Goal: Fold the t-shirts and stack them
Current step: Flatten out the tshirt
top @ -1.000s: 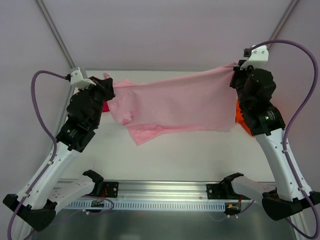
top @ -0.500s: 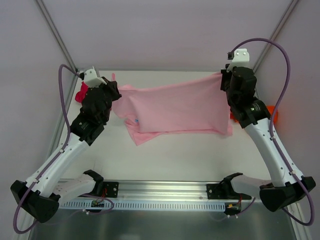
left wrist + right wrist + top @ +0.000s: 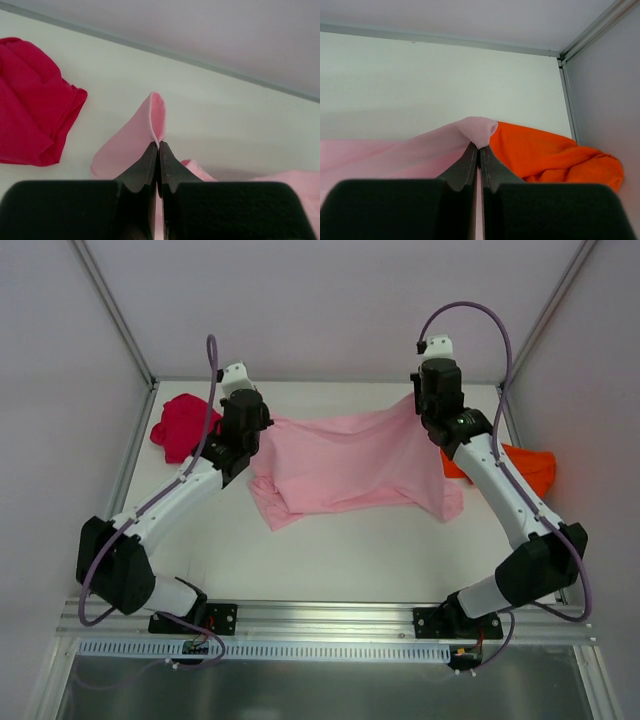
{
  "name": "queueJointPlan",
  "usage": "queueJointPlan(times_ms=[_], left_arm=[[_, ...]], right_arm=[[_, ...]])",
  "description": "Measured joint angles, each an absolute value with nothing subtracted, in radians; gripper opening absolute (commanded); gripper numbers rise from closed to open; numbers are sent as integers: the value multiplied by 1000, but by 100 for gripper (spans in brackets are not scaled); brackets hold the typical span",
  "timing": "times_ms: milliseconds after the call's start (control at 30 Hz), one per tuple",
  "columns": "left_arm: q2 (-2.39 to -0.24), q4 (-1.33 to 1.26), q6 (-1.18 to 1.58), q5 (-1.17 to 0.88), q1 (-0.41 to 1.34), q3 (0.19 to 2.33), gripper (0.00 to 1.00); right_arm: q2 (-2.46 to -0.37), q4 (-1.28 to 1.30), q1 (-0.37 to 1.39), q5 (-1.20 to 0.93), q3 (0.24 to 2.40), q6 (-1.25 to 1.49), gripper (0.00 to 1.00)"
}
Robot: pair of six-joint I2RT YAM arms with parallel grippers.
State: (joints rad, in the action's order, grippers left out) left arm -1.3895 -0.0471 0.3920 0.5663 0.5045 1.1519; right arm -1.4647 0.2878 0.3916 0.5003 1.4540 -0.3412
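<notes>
Evidently the left pincer [image 3: 158, 146] was clamped on one corner of the pink t-shirt [image 3: 350, 455] and the right pincer [image 3: 481, 149] on the other, the cloth's long axis running 9 to 3 o'clock. The red t-shirt [image 3: 183, 427] lay at 9, the orange t-shirt [image 3: 525, 468] at 3; free bench [image 3: 340, 550] lay toward 6 o'clock.

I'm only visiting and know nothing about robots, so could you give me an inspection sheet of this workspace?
Surface: white table.
Job's things: pink t-shirt pinched at two far edges, sagging between them; red t-shirt bunched at far left; orange t-shirt bunched at right.
Clutter: nothing seen.
Grippers: left gripper shut on pink t-shirt; right gripper shut on it too.
Cables: purple cables loop above both arms.
Surroundings: pale walls, metal frame posts, metal rail at near edge.
</notes>
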Motion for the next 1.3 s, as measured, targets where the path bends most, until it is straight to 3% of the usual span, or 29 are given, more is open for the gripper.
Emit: queueJointPlan(times_ms=[500, 1300], left_arm=[[-1866, 65, 443, 592, 404, 1485, 0], [-2120, 212, 558, 372, 212, 1907, 0]], right_arm=[[-1886, 286, 392, 603, 1750, -382, 1], [-2152, 132, 290, 714, 1981, -517, 1]])
